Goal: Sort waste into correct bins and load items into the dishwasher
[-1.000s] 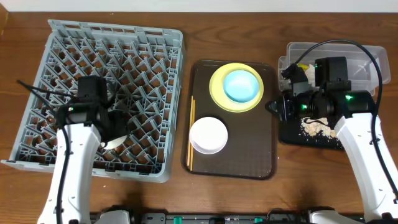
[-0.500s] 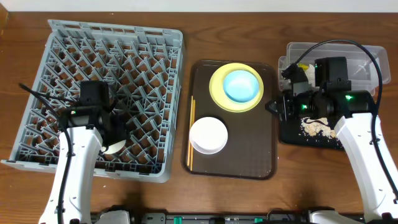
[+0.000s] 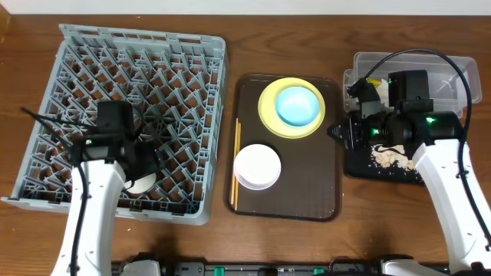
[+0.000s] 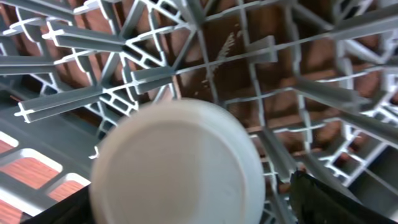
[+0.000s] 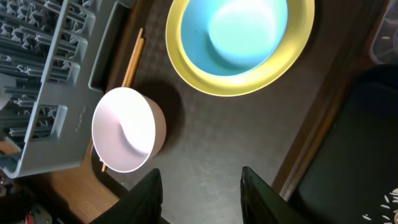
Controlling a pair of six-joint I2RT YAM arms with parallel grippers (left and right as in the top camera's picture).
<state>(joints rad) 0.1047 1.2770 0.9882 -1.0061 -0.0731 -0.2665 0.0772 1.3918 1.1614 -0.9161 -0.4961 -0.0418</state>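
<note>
**White Dish Lying in the Rack, Both Sets of Fingers Empty**

A white round dish is seen lying among the pegs of the grey dish rack, in its front part, near the edge closest to the robot. The left fingers are spread wide on either side of the dish. On the right side a clear gap is seen between finger and rim, so nothing is gripped.

The dark brown serving tray is placed on the desk just beside the rack. At its far end the pale-yellow plate is found, with the light-blue bowl resting in it. The white bowl is set upright nearer the front, close to a pair of chopsticks laid along the tray's left edge.

The right fingers are held moderately apart above the tray's right edge, with nothing between them. To the right, the black tray carries the beige food grains, and the clear tub is placed behind it. What lies in the tub is largely hidden by the right arm.
</note>
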